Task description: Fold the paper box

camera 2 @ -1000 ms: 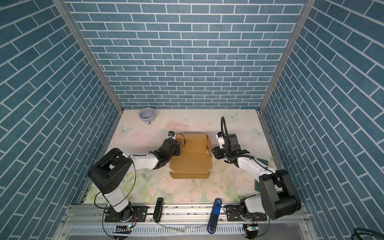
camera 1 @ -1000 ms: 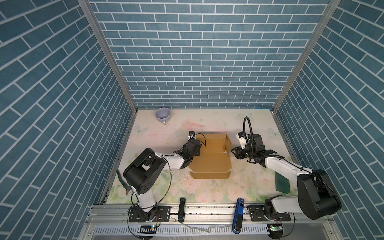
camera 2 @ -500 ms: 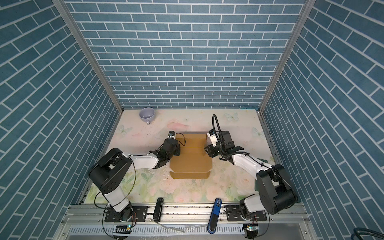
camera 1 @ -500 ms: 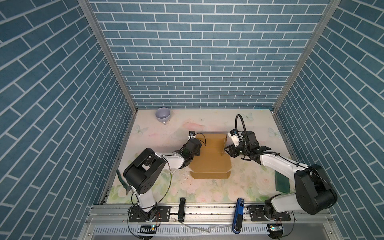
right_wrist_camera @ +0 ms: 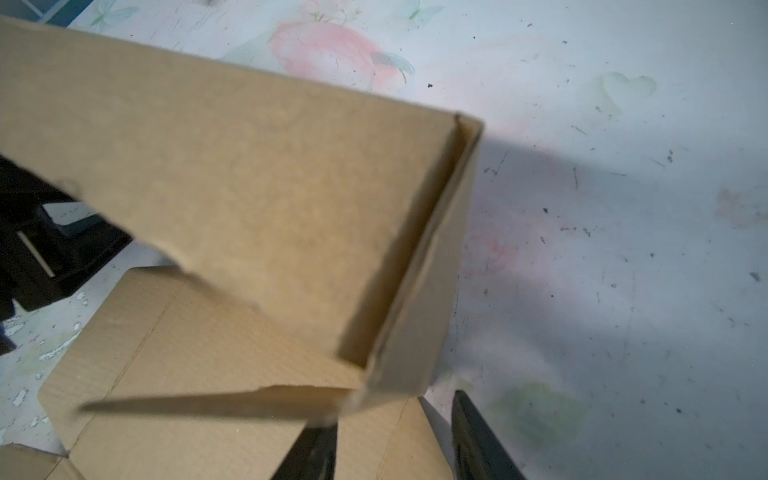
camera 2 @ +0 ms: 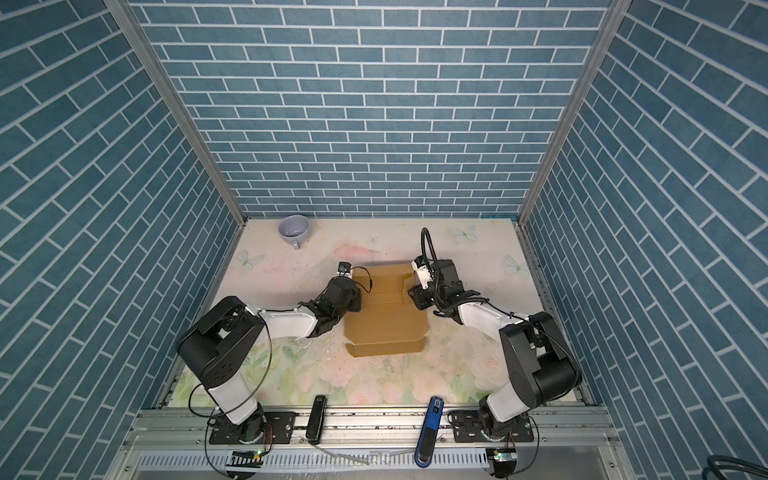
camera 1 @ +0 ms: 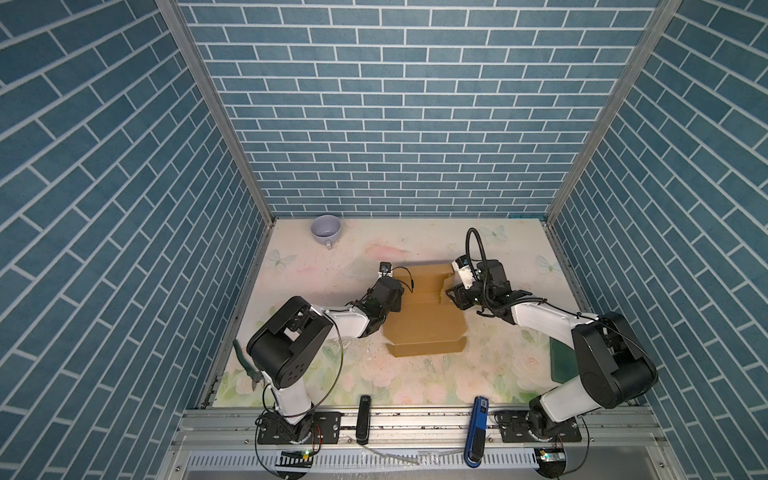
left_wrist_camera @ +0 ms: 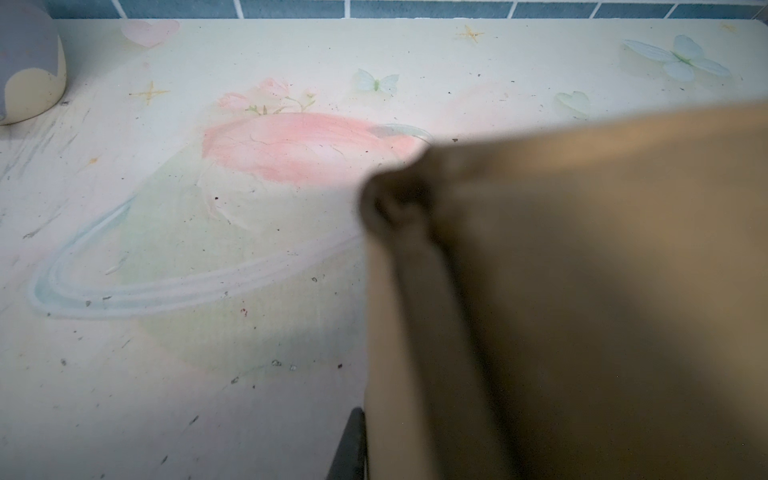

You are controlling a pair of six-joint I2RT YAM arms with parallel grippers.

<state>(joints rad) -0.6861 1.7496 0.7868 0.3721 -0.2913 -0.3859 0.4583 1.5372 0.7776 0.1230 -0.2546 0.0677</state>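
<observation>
Pale floral mat [camera 1: 415, 386] covers the floor. On it, mid-frame in both top views, the paper box [camera 1: 424, 320] is half folded: rear walls up, front flap flat. At its left edge the left gripper [camera 1: 397, 297] is prob. clamped on the box wall, but the wrist view is blurred. At the box's right edge the right gripper [camera 1: 450, 296] has jaws apart, straddling a wall corner. Small cup [camera 1: 326, 229] in the upper-left corner.

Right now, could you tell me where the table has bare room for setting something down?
Free: the front strip between the tan cardboard paper box and the metal rail; the back stretch right of the lavender cup. Crowded: beside the box, where the left gripper and right gripper work.
</observation>
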